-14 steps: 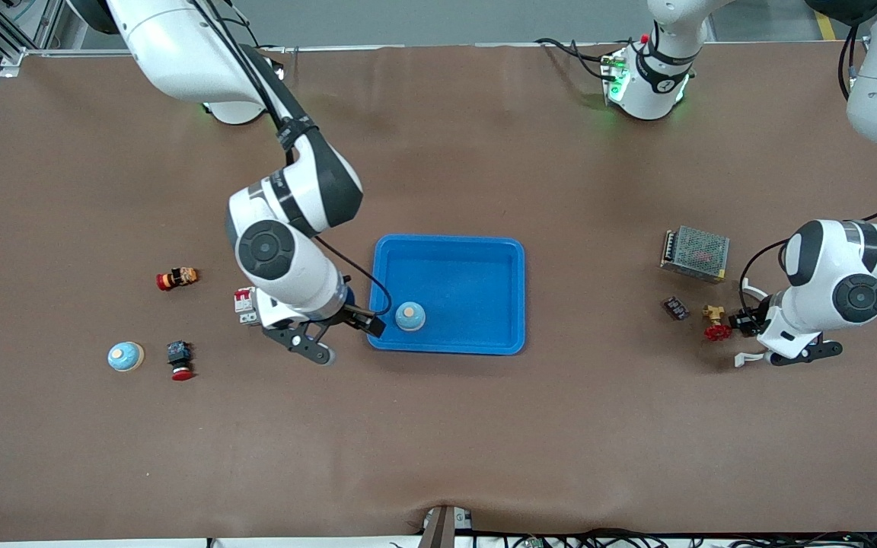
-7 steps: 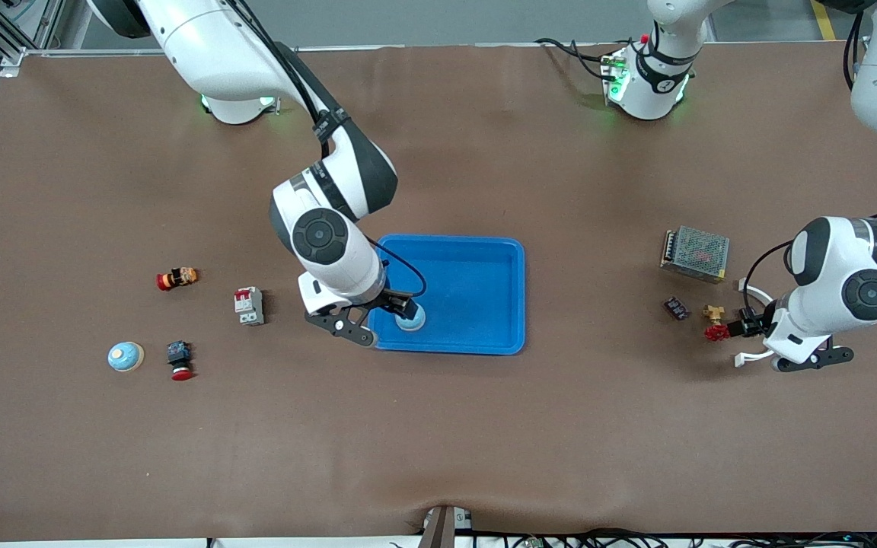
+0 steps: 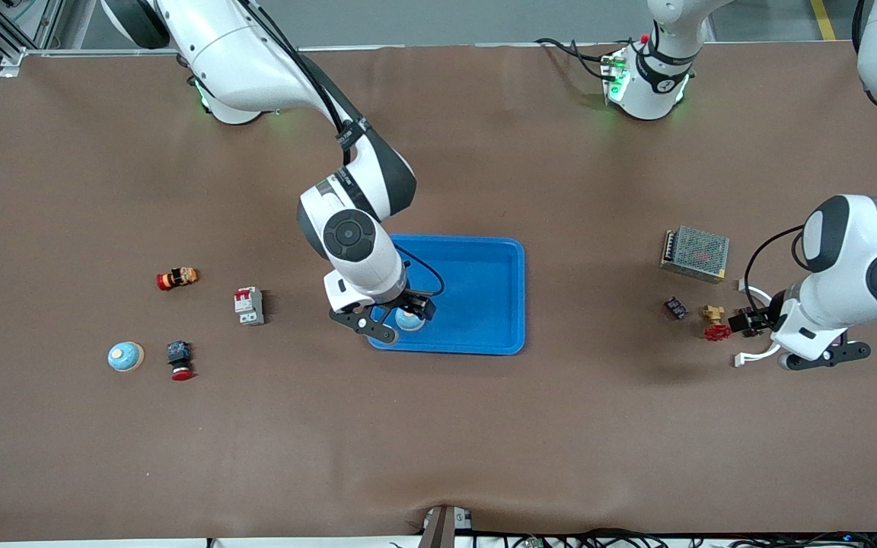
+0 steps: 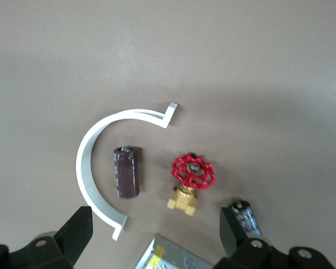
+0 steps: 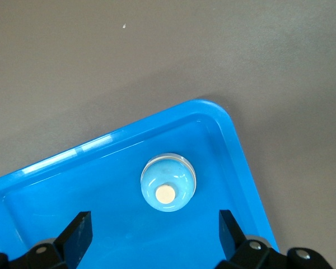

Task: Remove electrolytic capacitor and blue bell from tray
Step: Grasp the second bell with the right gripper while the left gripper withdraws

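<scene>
A light blue bell (image 3: 410, 320) (image 5: 168, 182) with a beige knob sits in the blue tray (image 3: 484, 266) (image 5: 56, 185), in the corner nearest the front camera at the right arm's end. My right gripper (image 3: 393, 316) (image 5: 155, 224) hangs open over it, and the bell lies below the gap between the fingers. A dark cylindrical capacitor (image 4: 126, 172) lies flat on the table inside a white curved strip (image 4: 92, 168) (image 3: 751, 358). My left gripper (image 3: 782, 339) (image 4: 157, 224) is open above it, holding nothing.
Beside the capacitor are a red-handled brass valve (image 4: 193, 172) (image 3: 716, 331), a small black part (image 3: 675, 307) and a mesh metal box (image 3: 695, 253). Toward the right arm's end lie a breaker (image 3: 249, 305), two red buttons (image 3: 176, 278) (image 3: 180, 360) and a second bell (image 3: 125, 356).
My right arm has swung from beside the breaker to over the bell in the tray. My left gripper has shifted toward its own end of the table and its fingers have spread.
</scene>
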You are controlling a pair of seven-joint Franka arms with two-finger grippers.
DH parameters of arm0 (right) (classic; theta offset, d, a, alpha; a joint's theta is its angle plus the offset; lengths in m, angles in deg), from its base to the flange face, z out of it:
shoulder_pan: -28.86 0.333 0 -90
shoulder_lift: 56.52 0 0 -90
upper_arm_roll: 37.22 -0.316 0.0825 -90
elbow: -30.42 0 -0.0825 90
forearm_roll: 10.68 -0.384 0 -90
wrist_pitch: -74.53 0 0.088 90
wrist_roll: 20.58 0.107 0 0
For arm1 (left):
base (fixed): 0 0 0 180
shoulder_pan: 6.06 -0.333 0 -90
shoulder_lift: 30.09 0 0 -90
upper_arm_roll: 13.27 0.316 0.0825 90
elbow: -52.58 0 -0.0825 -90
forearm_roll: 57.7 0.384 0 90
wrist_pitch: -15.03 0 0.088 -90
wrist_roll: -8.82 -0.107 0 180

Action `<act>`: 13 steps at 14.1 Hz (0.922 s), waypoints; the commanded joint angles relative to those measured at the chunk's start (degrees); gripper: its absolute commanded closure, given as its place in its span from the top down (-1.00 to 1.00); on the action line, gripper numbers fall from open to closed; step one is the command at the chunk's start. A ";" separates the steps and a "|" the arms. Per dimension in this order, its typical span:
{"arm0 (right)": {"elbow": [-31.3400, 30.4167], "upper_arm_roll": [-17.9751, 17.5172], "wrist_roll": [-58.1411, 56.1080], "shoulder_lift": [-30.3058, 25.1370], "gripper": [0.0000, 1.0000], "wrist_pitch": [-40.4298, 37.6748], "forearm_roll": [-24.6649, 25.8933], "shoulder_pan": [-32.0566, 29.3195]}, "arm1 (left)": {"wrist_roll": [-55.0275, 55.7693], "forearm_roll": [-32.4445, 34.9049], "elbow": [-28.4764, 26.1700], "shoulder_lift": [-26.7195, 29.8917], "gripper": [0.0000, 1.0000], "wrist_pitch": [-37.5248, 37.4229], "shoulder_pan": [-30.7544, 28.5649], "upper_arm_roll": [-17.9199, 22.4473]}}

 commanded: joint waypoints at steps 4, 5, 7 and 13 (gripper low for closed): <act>-0.37 0.55 1.21 1.60 1.00 0.44 3.07 1.79 | -0.89 -8.23 0.29 8.42 1.00 -5.04 -0.55 -2.01; -0.37 0.55 1.21 2.30 1.00 0.53 3.16 2.14 | -0.80 -8.59 0.29 9.82 1.00 -6.00 -0.46 -2.36; -0.55 0.55 1.21 3.01 1.00 2.63 3.17 2.32 | -0.80 -9.38 0.46 12.46 1.00 -8.37 -0.46 -3.15; -0.46 0.64 1.21 5.21 1.00 4.49 4.04 2.50 | -1.06 -13.34 4.85 16.34 1.00 -16.36 -0.46 -3.42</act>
